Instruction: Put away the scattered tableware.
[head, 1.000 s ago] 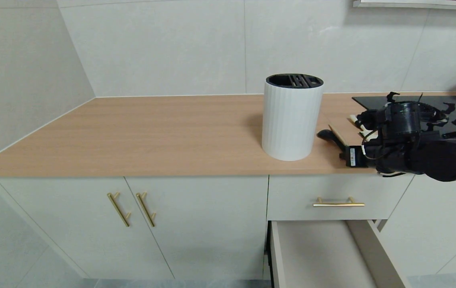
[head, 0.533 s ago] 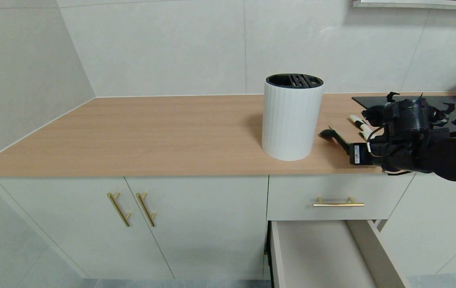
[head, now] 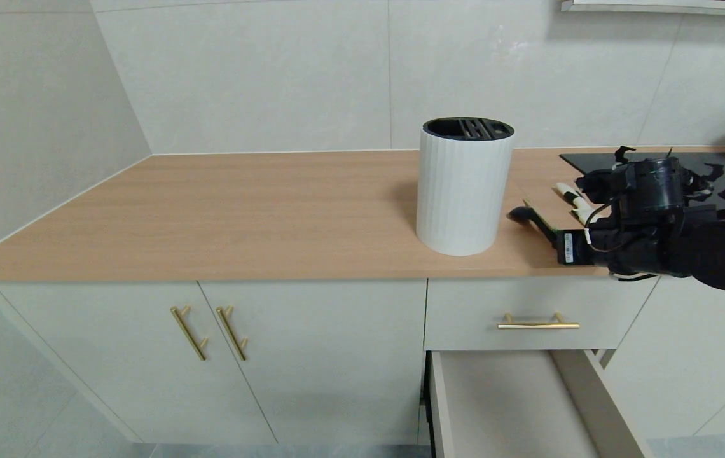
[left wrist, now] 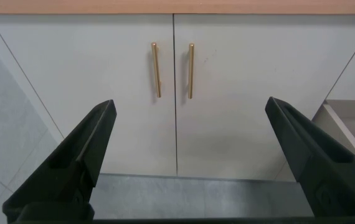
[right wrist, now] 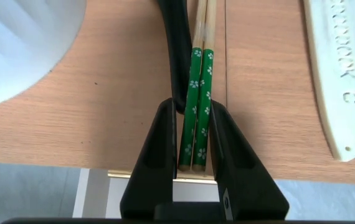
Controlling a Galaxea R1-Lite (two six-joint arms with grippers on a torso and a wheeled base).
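Head view: the right gripper (head: 554, 238) has been sliding a bit to the right along the light wooden countertop (head: 241, 210) over the last second, and now it's basically settling. The pair of wooden chopsticks with green flowered ends (head: 538, 216) is lying about where it was, just beside the tall white ribbed holder with a black slotted top (head: 464, 191).

Left wrist view: the left gripper (left wrist: 190, 104) is hanging with its jaws spread wide, holding nothing, facing the pale cabinet doors with gold handles (left wrist: 172, 70).

Right wrist view: the right gripper's (right wrist: 192, 111) jaws are pinching in tight on the chopsticks' (right wrist: 200, 68) green ends. A black utensil handle (right wrist: 174, 50) is touching them on one side.

I'd say the right jaws will open again here before any lift into the holder, where that black handle might get dragged along.
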